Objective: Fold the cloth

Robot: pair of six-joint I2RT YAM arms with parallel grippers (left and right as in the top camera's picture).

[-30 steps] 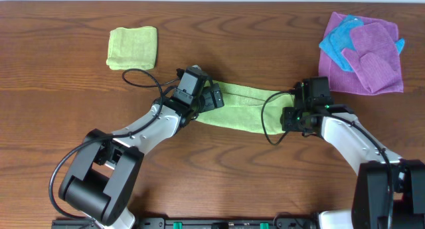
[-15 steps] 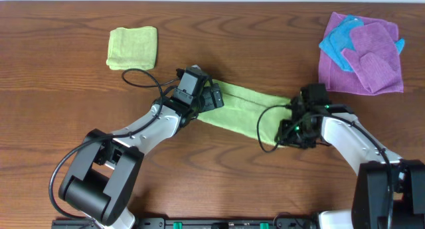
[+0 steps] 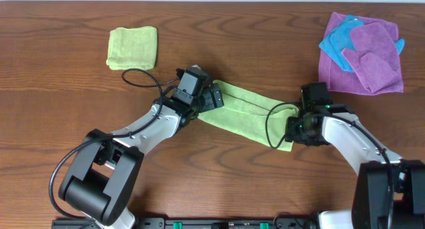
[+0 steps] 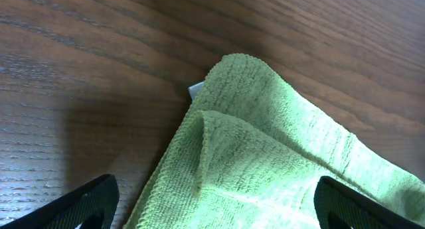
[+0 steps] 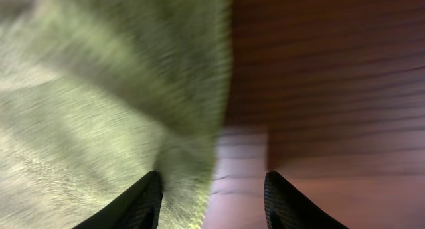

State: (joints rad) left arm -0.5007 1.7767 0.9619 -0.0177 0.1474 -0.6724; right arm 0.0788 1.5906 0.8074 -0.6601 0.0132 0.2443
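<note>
The cloth [image 3: 249, 113] lies mid-bench [image 3: 53, 103] as a long, doubled strip slanting between the arms. The left claw [image 3: 216, 96] hangs wide open over its upper end. The right claw [image 3: 291, 125], jaws parted, clamps nothing at the lower end. A crosswise fold likely remains.

Dark wood table [image 3: 66, 96], yellow-green cloth [image 3: 246, 113] laid as a folded strip mid-table, pale green folded square far left, purple cloth [image 3: 372, 66] far right.
</note>
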